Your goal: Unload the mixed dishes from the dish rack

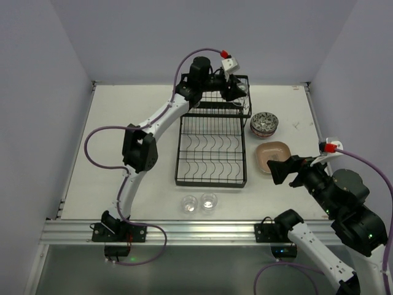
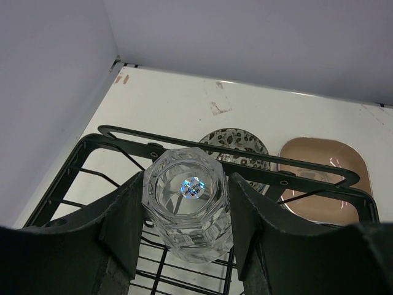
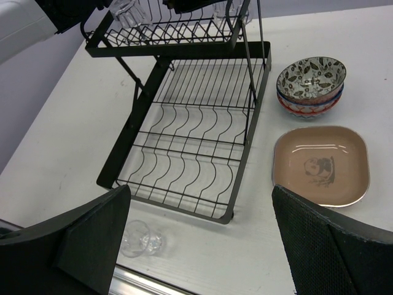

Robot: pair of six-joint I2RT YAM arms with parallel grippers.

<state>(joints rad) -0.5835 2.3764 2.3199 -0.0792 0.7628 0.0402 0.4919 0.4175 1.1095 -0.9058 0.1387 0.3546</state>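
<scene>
Tabletop [image 1: 123, 117], white and scuffed, is sitting between lilac walls [image 1: 215, 31], bearing a wire rack [image 1: 179, 147]; left gripper [image 2: 186, 187] is clamping a glass [image 2: 190, 224], right gripper [image 3: 201, 195] is hovering, jaws wide apart.

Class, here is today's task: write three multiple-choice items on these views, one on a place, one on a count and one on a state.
1. Where does the glass between the left gripper's fingers stand?
A) on the dish rack's upper shelf
B) on the table
C) on the rack's lower tier

2. How many glasses stand on the table in front of the rack?
A) one
B) two
C) four

3. How is the right gripper?
A) shut on a glass
B) shut on a rack wire
C) open and empty

Answers:
1 A, the shelf's wires run under it.
2 B, a pair sits by the rack's near edge.
3 C, its fingers stand wide apart with nothing between them.
</scene>
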